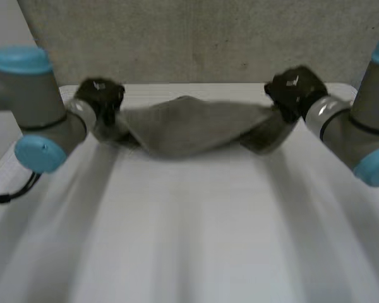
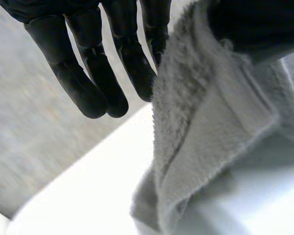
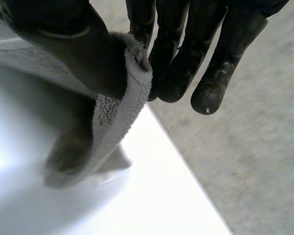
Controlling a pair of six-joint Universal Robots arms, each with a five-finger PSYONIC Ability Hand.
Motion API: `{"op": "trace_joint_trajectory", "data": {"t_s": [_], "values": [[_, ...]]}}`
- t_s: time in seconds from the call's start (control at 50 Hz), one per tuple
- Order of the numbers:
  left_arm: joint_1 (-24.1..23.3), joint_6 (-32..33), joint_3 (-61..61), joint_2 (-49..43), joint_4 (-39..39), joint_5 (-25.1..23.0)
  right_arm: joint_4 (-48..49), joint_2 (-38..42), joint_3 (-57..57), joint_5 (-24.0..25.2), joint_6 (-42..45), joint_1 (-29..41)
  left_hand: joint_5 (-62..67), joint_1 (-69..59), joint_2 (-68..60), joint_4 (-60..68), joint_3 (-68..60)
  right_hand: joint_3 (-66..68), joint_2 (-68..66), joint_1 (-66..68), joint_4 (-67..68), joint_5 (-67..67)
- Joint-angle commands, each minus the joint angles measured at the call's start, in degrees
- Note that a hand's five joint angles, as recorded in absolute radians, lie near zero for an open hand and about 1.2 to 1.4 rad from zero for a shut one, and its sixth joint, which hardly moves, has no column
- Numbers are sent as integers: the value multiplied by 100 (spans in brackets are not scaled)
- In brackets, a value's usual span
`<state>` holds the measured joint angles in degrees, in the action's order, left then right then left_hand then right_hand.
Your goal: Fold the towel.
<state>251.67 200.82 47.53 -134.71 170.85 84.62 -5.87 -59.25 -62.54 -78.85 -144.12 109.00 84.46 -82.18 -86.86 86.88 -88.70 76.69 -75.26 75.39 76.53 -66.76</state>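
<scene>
1. Step: the towel is being swung open in the air. The grey terry-cloth towel (image 1: 189, 129) is strung between both hands at the far edge of the white table (image 1: 189, 246). Its middle billows up off the tabletop.
2. Left hand (image 1: 101, 98): grasping one end of the towel. The cloth is pinched between the thumb and the nearest of the straight fingers (image 2: 88, 93); the other fingers stand free beside it.
3. Right hand (image 1: 295, 91): grasping the other end. The thumb (image 3: 73, 49) presses a rolled edge against the fingers.
4. Next move, my judgement: bring both ends toward the near side at equal height, lay the towel out flat on the table, then let go.
5. Around: a grey speckled surface (image 1: 196, 38) lies beyond the table's far edge, and an arm flanks each side.
6. In the way, likely: the towel's own slack middle could bunch, and the shallow pinches could slip.
</scene>
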Motion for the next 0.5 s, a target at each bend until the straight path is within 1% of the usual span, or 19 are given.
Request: {"op": "trace_joint_trajectory", "data": {"t_s": [0.02,0.06,0.1,0.12,0.16,0.18,0.2,0.22,0.26,0.28,0.32,0.34,0.36,0.38,0.4,0.44,0.46,0.48,0.5], "values": [[75,361,1301,584,440,-157,77,-86,-531,-52,77,-63,-1446,218,686,-688,870,331,-474,461,347,-324],[84,370,1452,779,502,-157,77,-157,-531,-87,42,-72,-1446,218,686,-688,870,331,-474,461,347,-324],[93,370,1644,1173,528,-165,7,-497,-557,-113,7,-72,-1446,218,686,-688,870,331,-474,461,347,-324],[93,370,1645,1175,528,-165,7,-500,-557,-113,7,-72,-1446,218,686,-688,870,331,-474,461,347,-324],[93,344,1759,1621,519,-148,-28,-1059,-593,-157,-20,-63,-1446,218,686,-688,870,331,-474,461,347,-324],[93,344,1759,1623,519,-148,-28,-1062,-593,-157,-20,-63,-1446,218,686,-688,870,331,-474,461,347,-324],[110,318,1803,1919,519,-139,-107,-1315,-567,-183,-55,-63,-1446,218,686,-688,870,331,-474,461,347,-324],[110,317,1803,1922,519,-139,-107,-1317,-566,-184,-55,-63,-1446,218,686,-688,870,331,-474,461,347,-324],[163,169,1856,2552,519,-130,-300,-1798,-400,-332,-317,-63,-1446,218,686,-688,870,331,-474,461,347,-324],[163,168,1856,2555,519,-130,-301,-1801,-399,-333,-319,-63,-1446,218,686,-688,870,331,-474,461,347,-324],[259,-94,1760,3001,511,-130,-668,-2238,47,-508,-564,-72,-1446,218,686,-688,870,331,-474,461,347,-324],[260,-96,1759,3003,511,-130,-670,-2240,49,-509,-565,-72,-1446,218,686,-688,870,331,-474,461,347,-324],[321,-218,1655,3125,484,-130,-1044,-2318,301,-552,-565,-106,-1446,218,686,-688,870,331,-474,461,347,-324],[321,-219,1654,3126,484,-130,-1048,-2319,304,-553,-565,-107,-1446,218,686,-688,870,331,-474,461,347,-324],[373,-280,1497,3161,423,-122,-1500,-2276,582,-544,-530,-168,-1446,218,686,-688,870,331,-474,461,347,-324],[418,-272,1251,3039,-5,-121,-2371,-1786,1075,-518,-407,-431,-1446,218,686,-688,870,331,-474,461,347,-324],[418,-272,1250,3038,-8,-121,-2375,-1783,1077,-518,-406,-432,-1446,218,686,-688,870,331,-474,461,347,-324],[435,-263,1137,2777,-365,-121,-2714,-1452,1234,-509,-293,-475,-1446,218,686,-688,870,331,-474,461,347,-324],[453,-219,979,2366,-760,-113,-2718,-1449,1235,-509,-292,-476,-1446,218,686,-688,870,331,-474,461,347,-324]]}}
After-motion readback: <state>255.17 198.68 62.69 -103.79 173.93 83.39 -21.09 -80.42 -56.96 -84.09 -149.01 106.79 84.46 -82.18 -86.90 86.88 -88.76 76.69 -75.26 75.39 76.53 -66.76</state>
